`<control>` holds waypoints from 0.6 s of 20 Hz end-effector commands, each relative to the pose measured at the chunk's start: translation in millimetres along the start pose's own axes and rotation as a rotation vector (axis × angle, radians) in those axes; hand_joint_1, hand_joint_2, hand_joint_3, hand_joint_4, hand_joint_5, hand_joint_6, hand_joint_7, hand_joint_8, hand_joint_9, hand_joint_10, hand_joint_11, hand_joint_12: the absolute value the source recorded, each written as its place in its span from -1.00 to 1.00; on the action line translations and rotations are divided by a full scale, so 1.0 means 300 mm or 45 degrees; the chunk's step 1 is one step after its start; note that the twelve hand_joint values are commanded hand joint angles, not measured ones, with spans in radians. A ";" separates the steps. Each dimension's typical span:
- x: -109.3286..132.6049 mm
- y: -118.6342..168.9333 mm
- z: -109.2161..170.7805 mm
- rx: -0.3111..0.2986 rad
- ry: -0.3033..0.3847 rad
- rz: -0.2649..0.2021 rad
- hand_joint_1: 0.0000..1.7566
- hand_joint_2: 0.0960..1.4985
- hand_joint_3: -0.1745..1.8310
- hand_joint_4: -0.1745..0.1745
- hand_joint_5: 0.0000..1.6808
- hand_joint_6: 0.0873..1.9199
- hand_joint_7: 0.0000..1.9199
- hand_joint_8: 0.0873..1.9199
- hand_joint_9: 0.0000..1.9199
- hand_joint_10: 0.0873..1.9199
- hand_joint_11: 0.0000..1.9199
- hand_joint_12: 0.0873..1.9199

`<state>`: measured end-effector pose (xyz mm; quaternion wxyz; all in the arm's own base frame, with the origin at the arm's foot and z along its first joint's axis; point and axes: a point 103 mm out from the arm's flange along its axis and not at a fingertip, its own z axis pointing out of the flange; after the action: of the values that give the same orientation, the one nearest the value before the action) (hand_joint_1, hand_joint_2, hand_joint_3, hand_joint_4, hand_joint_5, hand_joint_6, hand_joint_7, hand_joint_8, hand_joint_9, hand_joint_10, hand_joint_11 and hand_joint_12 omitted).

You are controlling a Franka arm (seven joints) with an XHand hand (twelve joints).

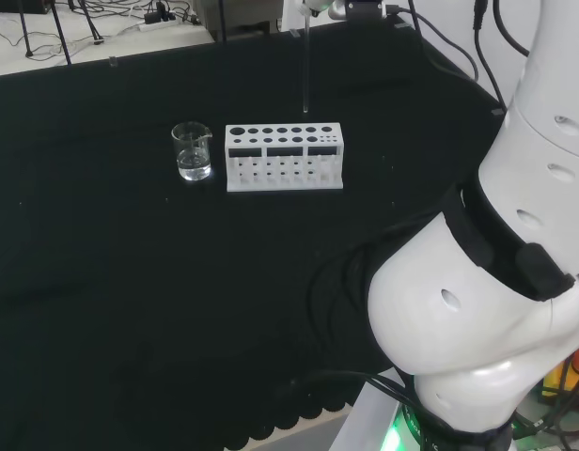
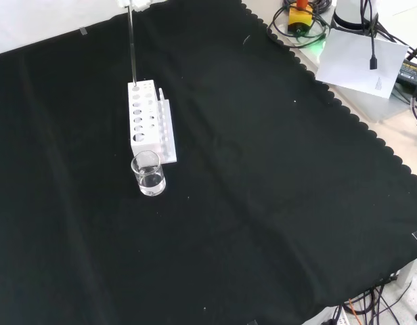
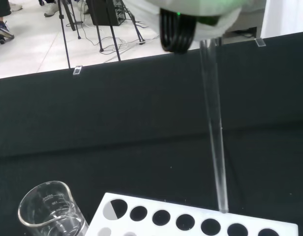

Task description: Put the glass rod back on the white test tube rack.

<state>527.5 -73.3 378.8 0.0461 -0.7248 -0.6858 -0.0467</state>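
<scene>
At the front view's top edge, the hand (image 2: 135,3) carries the glass rod (image 2: 131,44); its fingers' state I cannot tell. The rod hangs upright, tip over the white rack (image 2: 146,115)'s far holes. Centre the tip, then lower straight.

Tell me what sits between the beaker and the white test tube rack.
Nothing: in the head view, bare black cloth separates the beaker from the rack. In the front view they stand close together, apparently apart.
</scene>
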 end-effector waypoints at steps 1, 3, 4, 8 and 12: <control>-0.014 -0.015 0.004 -0.006 -0.002 -0.004 0.49 -0.02 -0.31 -1.00 0.39 -0.55 0.24 0.07 0.71 -0.19 0.69 -0.30; -0.004 -0.019 0.023 0.006 -0.008 -0.008 0.49 -0.02 -0.31 -1.00 0.39 -0.56 0.23 0.07 0.71 -0.19 0.69 -0.30; 0.001 -0.016 0.030 0.014 -0.009 -0.009 0.49 -0.02 -0.31 -1.00 0.39 -0.56 0.23 0.07 0.71 -0.19 0.69 -0.30; 0.040 0.004 0.052 0.031 -0.008 -0.030 0.49 -0.02 -0.31 -1.00 0.39 -0.56 0.23 0.07 0.71 -0.19 0.69 -0.30; 0.065 0.015 0.061 0.040 -0.013 -0.043 0.49 -0.02 -0.31 -1.00 0.39 -0.56 0.24 0.07 0.71 -0.19 0.69 -0.30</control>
<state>532.0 -54.7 363.5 0.0525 -0.7137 -0.6976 -0.0346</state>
